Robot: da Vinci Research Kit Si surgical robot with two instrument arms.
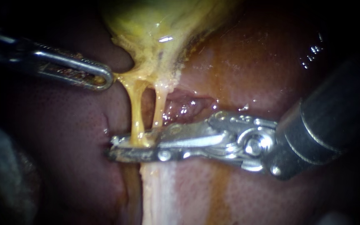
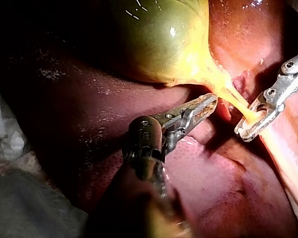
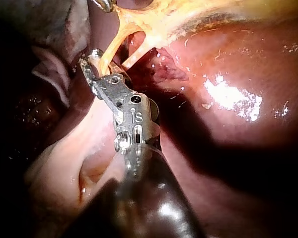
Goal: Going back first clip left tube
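The right instrument (image 1: 115,148) reaches across the liver (image 1: 251,62) from the right. Its long jaws are clamped narrowly on the left tube (image 1: 135,108), which runs down from the gallbladder (image 1: 155,21) and passes between them near their tips. The jaws hide whether a clip sits on the tube there. The right tube (image 1: 159,104) hangs just beside the left one and meets the upper jaw a little further back towards the hinge. Below the jaws, pale tissue runs on down over the liver. The left instrument (image 1: 107,79) comes in from the left, its jaws pressed together. Their tip is pinched on a strand of yellow tissue (image 1: 123,78) at the gallbladder's neck, which is drawn out sideways towards it.
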